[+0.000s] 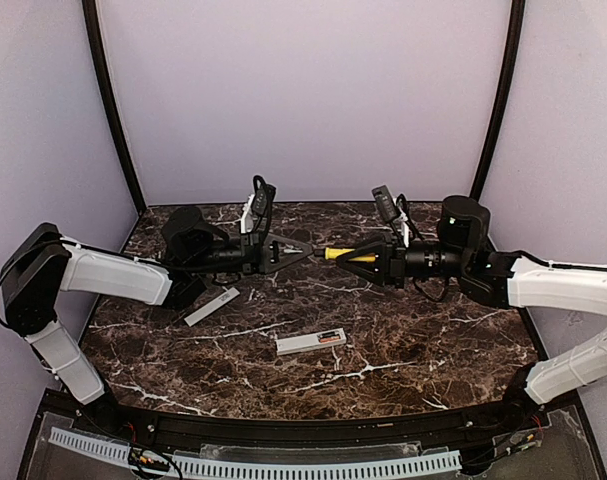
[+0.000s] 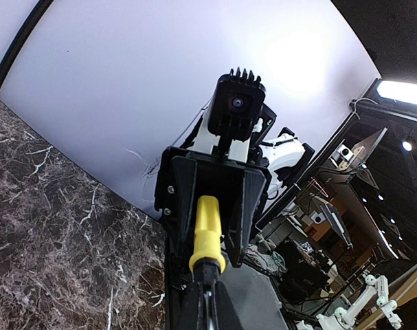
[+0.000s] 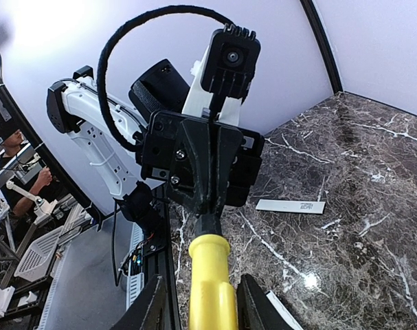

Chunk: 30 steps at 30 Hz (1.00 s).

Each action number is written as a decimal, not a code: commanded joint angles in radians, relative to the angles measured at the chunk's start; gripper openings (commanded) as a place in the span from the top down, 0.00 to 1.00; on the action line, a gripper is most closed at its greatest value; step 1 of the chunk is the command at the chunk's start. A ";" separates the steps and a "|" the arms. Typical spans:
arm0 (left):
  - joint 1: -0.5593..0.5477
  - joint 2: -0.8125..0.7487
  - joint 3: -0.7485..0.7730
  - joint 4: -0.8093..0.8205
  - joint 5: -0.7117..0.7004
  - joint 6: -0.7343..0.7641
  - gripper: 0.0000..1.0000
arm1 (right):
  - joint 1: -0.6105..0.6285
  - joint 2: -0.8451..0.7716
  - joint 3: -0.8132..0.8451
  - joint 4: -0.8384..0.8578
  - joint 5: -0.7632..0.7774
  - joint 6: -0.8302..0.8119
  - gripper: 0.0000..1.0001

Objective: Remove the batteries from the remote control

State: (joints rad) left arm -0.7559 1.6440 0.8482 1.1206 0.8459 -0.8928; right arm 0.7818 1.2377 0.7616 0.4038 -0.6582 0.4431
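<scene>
- At the far left of the overhead view, the left arm (image 1: 113,275) reaches across a dark marbled bench (image 1: 403,370). Just below its forearm a thin whitish cover strip (image 1: 212,306) lies flat, on its own.
- Next, the left end effector (image 1: 303,250) hangs above the bench, pointing right. Its jaws are pressed together on the dark tip of a yellow stick (image 1: 333,254).
- In the centre, nearer the arm bases, the remote control (image 1: 311,342) lies flat on the bench, well apart from both end effectors. Batteries, black and orange, show in the remote's open compartment.
- The yellow stick runs level through the air between the two end effectors.
- The right end effector (image 1: 353,258) points left, jaws partly spread either side of the stick's yellow handle. Its wrist view shows a sliver of gap on one side, so no firm grip is evident.
- The step in hand, by my reading, is passing the stick from left to right, ahead of prying the batteries out.
- The next move calls for the right jaws to clamp the handle before the left lets go. The dark tip then needs bringing down to the remote.
</scene>
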 commanded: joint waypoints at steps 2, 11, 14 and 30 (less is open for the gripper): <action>-0.004 0.003 0.018 0.021 0.010 0.015 1.00 | 0.009 0.006 0.006 0.029 -0.001 -0.006 0.63; -0.004 0.000 0.016 0.015 0.017 0.020 1.00 | 0.010 0.021 0.022 0.013 -0.010 -0.013 0.72; -0.004 0.000 0.017 0.012 0.017 0.023 1.00 | 0.011 0.029 0.028 0.009 -0.012 -0.014 0.79; -0.006 0.000 0.008 0.010 0.022 0.025 1.00 | 0.013 0.028 0.028 0.012 -0.005 -0.014 0.69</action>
State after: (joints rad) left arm -0.7574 1.6524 0.8482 1.1107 0.8543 -0.8764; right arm 0.7879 1.2610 0.7715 0.3958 -0.6579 0.4309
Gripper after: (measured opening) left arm 0.033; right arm 0.325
